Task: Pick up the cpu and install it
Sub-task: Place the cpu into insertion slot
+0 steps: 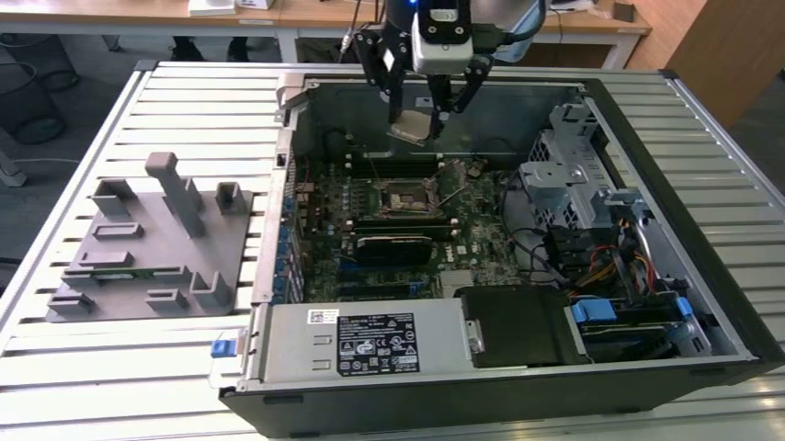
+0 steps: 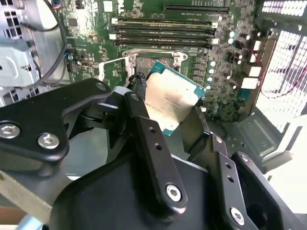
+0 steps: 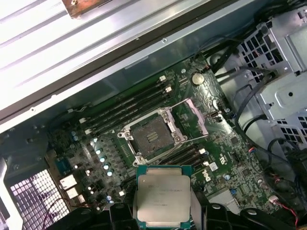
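Your pincer [image 1: 425,112] is clenching the cpu [image 1: 413,129] by two opposite edges. The chip is hanging in the air over the far part of the open computer case [image 1: 491,400], well apart from the socket [image 1: 402,199], which is lying on its near side with the metal frame [image 3: 194,112] swung open.

I judge the tilt to be your main risk. The chip is sitting slanted between the fingers [image 2: 144,129] in the exterior view and the second wrist view. If it is going down like that, one corner may be meeting the socket first and bending the contacts. The grip is also taking only thin edges, so a knock against the frame or the memory slots [image 3: 127,103] could be twisting or dropping it. Cables [image 1: 540,243] are running close by at the exterior view's right.

The fingers are covering the places where they are touching the chip. Its underside is facing away, and I cannot make out a corner mark or the socket's contacts.
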Motion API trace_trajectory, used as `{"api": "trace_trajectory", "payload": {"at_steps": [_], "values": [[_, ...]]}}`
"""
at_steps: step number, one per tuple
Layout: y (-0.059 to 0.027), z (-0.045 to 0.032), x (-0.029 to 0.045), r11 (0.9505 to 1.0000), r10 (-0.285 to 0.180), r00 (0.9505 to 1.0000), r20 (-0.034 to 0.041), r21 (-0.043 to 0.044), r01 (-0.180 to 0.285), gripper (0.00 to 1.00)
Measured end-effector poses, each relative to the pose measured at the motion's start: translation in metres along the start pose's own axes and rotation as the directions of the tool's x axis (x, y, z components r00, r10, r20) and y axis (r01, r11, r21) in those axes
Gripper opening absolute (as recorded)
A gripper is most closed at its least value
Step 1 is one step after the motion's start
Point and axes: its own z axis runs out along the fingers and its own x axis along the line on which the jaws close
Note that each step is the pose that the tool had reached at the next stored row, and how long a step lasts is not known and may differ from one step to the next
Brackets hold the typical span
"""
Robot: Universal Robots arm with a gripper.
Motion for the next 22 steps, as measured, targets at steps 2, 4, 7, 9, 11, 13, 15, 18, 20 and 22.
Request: {"api": "trace_trajectory", "payload": {"at_steps": [2, 4, 7, 9, 11, 13, 15, 18, 20, 22], "values": [[0.0002, 0.0004, 0.0001, 0.9997, 0.026, 0.9997, 0.0003, 0.0001, -0.026, 0.53], [0.0004, 0.0008, 0.0003, 0.9986, 0.053, 0.9986, 0.0007, 0.0002, -0.053, 0.53], [0.0007, 0.0014, 0.0004, 0.9956, 0.094, 0.9956, 0.0012, 0.0005, -0.094, 0.53], [0.0009, 0.0017, 0.0005, 0.9926, 0.121, 0.9926, 0.0015, 0.0007, -0.121, 0.53], [0.001, 0.0022, 0.0006, 0.9889, 0.148, 0.9889, 0.0019, 0.0007, -0.148, 0.53], [0.0011, 0.0025, 0.0007, 0.984, 0.178, 0.984, 0.0023, 0.0009, -0.178, 0.53], [0.0014, 0.0028, 0.0008, 0.9788, 0.205, 0.9788, 0.0027, 0.0011, -0.205, 0.53], [0.0017, 0.0032, 0.001, 0.9698, 0.244, 0.9698, 0.0032, 0.0012, -0.244, 0.53], [0.0021, 0.0034, 0.0012, 0.9641, 0.265, 0.9641, 0.0036, 0.0013, -0.265, 0.53], [0.0025, 0.0036, 0.0015, 0.9579, 0.287, 0.9579, 0.0038, 0.0013, -0.287, 0.53]]}}
